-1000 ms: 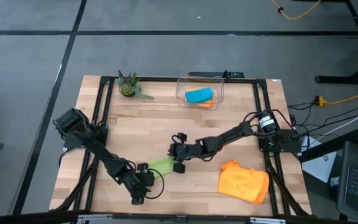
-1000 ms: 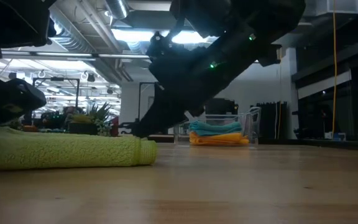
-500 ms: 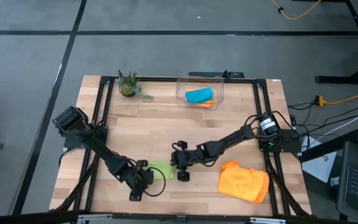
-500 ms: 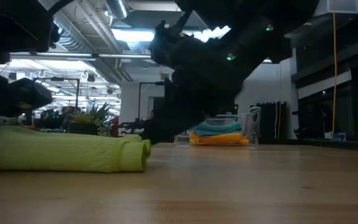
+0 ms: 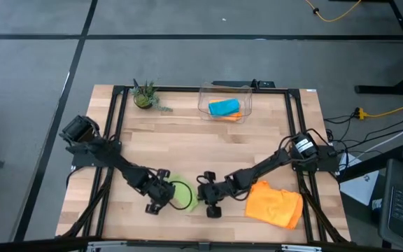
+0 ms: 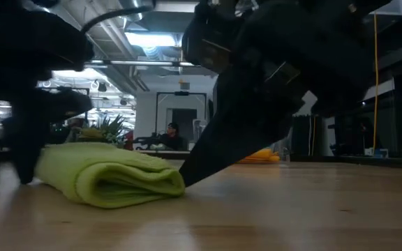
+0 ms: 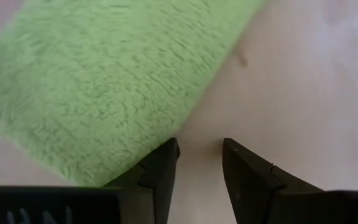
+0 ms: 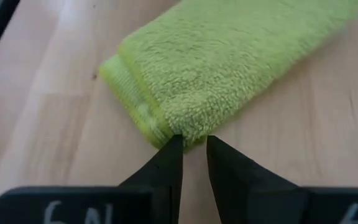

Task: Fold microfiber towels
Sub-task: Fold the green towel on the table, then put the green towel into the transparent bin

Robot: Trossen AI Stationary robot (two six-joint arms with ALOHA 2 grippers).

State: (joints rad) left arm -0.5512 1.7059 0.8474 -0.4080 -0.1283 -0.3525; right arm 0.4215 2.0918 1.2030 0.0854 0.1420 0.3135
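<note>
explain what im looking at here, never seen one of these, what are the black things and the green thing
The black things are two robot arms at a wooden table, each ending in a two-finger claw. One camera looks straight down, one sits at table height, and one rides on each wrist. The green thing is a folded lime green towel. The left claw has its fingers apart beside the towel, holding nothing. The right claw touches the towel's edge, fingers nearly together. A crumpled orange towel lies near the right arm. At the back, a clear bin holds a teal towel on another orange one, and a small plant stands nearby.
</note>
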